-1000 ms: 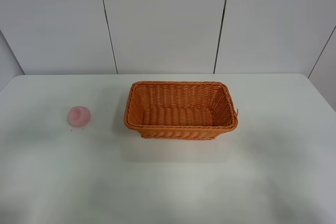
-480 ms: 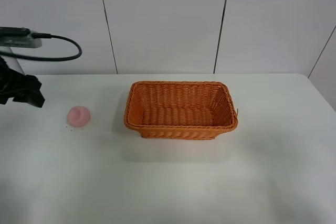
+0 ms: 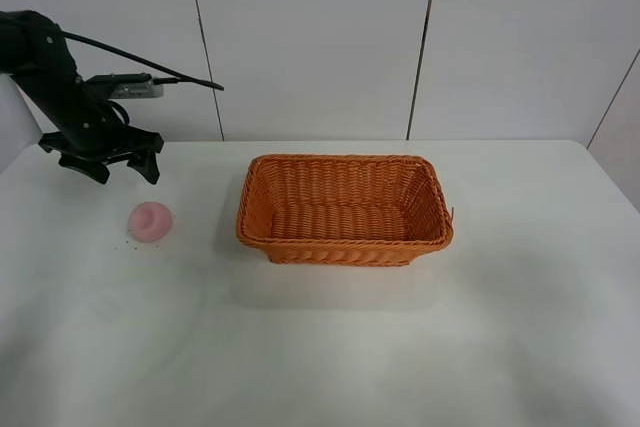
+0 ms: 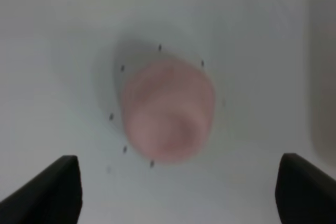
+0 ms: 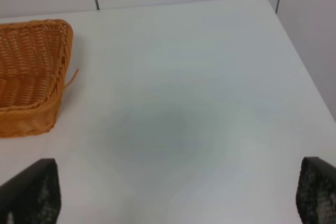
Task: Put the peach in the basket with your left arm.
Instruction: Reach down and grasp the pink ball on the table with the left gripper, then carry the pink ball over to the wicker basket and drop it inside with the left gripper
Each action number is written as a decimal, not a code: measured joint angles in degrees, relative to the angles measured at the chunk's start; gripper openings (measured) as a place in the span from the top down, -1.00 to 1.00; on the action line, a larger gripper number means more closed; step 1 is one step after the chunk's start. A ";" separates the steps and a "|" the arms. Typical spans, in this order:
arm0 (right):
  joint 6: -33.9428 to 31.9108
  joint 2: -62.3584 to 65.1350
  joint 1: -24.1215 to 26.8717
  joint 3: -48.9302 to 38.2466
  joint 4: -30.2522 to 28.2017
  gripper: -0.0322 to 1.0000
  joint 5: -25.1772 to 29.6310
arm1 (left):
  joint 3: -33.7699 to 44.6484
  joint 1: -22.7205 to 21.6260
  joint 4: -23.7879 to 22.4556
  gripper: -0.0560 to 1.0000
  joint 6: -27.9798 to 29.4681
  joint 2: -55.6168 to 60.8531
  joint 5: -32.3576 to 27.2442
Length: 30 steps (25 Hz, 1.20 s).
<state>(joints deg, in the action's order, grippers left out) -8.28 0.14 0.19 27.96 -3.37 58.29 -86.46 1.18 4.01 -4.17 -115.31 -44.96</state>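
The pale-pink peach (image 3: 150, 220) lies on the white table (image 3: 320, 347), left of the orange wicker basket (image 3: 344, 209), which holds nothing. My left arm (image 3: 55, 67) has its gripper (image 3: 110, 167) hanging open just above and behind the peach. In the left wrist view the peach (image 4: 168, 109) is blurred and lies between the two spread fingertips (image 4: 47, 190). My right gripper (image 5: 173, 195) is open over bare table; it does not show in the exterior high view. A corner of the basket (image 5: 31, 72) shows in the right wrist view.
White wall panels (image 3: 310, 37) stand behind the table. Small dark specks (image 4: 124, 149) lie around the peach. The table's right edge (image 5: 304, 77) runs close to my right gripper.
My left arm came in from the left edge and moved right; its gripper now hangs above and behind the peach. The peach and basket have not moved.
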 joint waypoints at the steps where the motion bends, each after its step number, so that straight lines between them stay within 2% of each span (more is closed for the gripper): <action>1: 0.00 0.00 0.00 0.00 0.00 -0.41 0.00 | -0.90 0.00 0.14 -0.72 0.00 -1.86 0.00; 16: 0.00 0.00 0.00 0.00 0.00 -0.41 0.00 | -2.46 0.00 0.13 -0.70 0.00 -13.51 1.82; 18: 0.00 0.00 0.00 0.00 0.00 -0.41 0.00 | -2.46 0.00 0.13 -0.56 0.00 -13.51 1.82; 19: 0.00 0.00 0.00 0.00 0.00 -0.41 0.00 | -2.46 0.00 0.13 -0.41 0.00 -13.51 1.82; 23: 0.00 0.00 0.00 0.00 0.00 -0.41 0.00 | -2.78 0.00 0.13 0.44 0.00 -13.22 1.10; 24: 0.00 0.00 0.00 0.00 0.00 -0.41 0.00 | -3.24 0.00 0.13 0.55 0.00 -12.88 0.35; 30: 0.00 0.00 0.00 0.00 0.00 -0.41 0.00 | -8.41 0.00 -0.05 0.57 0.00 -9.23 -6.77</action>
<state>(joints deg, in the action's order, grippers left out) -8.28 0.14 0.19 27.96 -3.37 58.29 -94.86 1.18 3.97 -4.17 -124.54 -51.73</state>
